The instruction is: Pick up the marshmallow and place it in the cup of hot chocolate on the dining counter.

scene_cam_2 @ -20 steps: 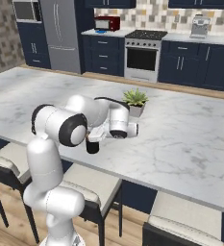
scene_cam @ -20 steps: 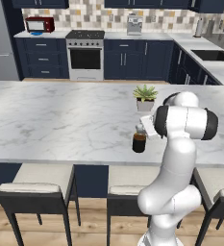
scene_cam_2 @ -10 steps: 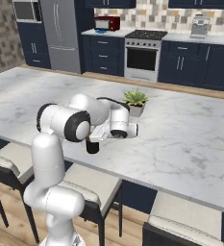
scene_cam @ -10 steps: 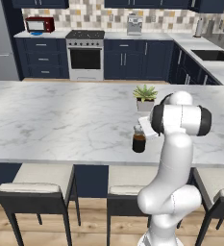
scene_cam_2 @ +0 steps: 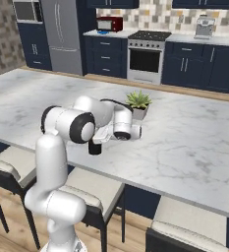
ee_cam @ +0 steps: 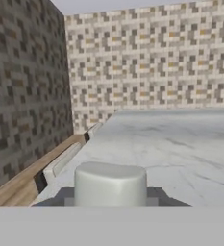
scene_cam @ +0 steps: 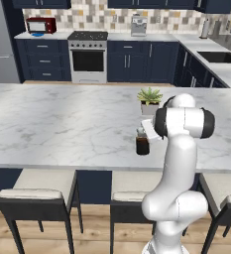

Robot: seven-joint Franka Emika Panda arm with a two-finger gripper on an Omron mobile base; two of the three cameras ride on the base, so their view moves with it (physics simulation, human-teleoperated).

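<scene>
The marshmallow (ee_cam: 110, 184) sits clamped between the closed jaws.

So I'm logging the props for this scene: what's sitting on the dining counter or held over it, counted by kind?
Cup of hot chocolate: 1
Potted plant: 1
Marshmallow, between the gripper fingers: 1
Total: 3, on or over the dining counter

A matt, soft-looking white marshmallow (ee_cam: 110, 183) above the polished, grey-veined marble table (scene_cam: 62, 124); the dark cup of hot chocolate (scene_cam: 143, 145) looks smooth, its top brown, beside the robot's glossy white plastic arm (scene_cam: 179, 149).
</scene>
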